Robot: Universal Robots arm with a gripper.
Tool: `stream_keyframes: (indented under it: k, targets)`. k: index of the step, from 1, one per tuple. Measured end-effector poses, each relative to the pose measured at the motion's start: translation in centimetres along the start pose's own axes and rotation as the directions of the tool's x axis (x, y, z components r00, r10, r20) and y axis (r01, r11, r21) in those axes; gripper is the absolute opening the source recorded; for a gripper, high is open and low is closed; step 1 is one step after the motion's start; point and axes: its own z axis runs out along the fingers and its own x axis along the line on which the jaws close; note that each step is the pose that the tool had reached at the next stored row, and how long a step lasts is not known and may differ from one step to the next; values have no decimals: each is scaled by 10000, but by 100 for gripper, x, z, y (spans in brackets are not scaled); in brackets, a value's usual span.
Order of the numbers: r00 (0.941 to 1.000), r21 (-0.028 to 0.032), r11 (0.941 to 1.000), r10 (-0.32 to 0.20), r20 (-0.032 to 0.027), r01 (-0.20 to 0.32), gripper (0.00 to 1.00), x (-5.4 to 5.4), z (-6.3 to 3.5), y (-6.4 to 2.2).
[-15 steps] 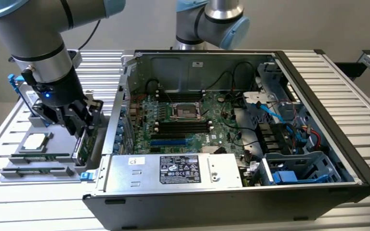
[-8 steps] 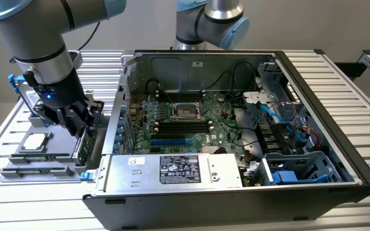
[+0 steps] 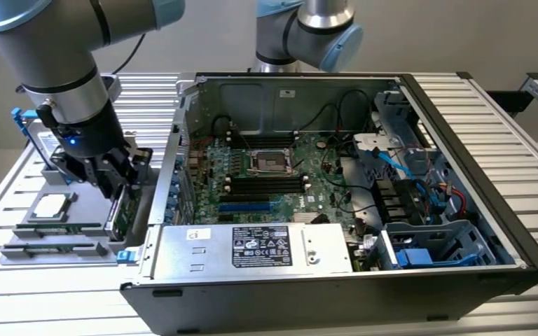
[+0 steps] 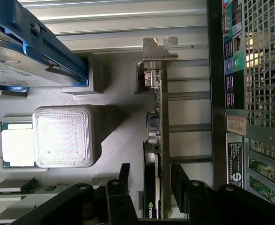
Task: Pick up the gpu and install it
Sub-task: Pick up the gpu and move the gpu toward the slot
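Jaws apart, straddling gpu [image 4: 157, 136] w/ gap each side; case wall [image 4: 216, 93] just beside.

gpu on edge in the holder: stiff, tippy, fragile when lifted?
Probably stiff: the gpu is a flat board with a metal bracket. Likely tippy once clear of the gray holder, since it stands on its thin edge. Exposed components suggest pinching gently.

exterior view overlooks the whole table [image 3: 493, 119] from above; wrist view, close, shares the gpu [image 3: 118, 210] [image 4: 157, 117].
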Motion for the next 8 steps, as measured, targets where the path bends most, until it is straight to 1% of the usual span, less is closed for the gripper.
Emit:
stream_keyframes:
  k: [8]
  targets:
    - [10000,4,10000,0,-4,0,48,-1,12,-1]
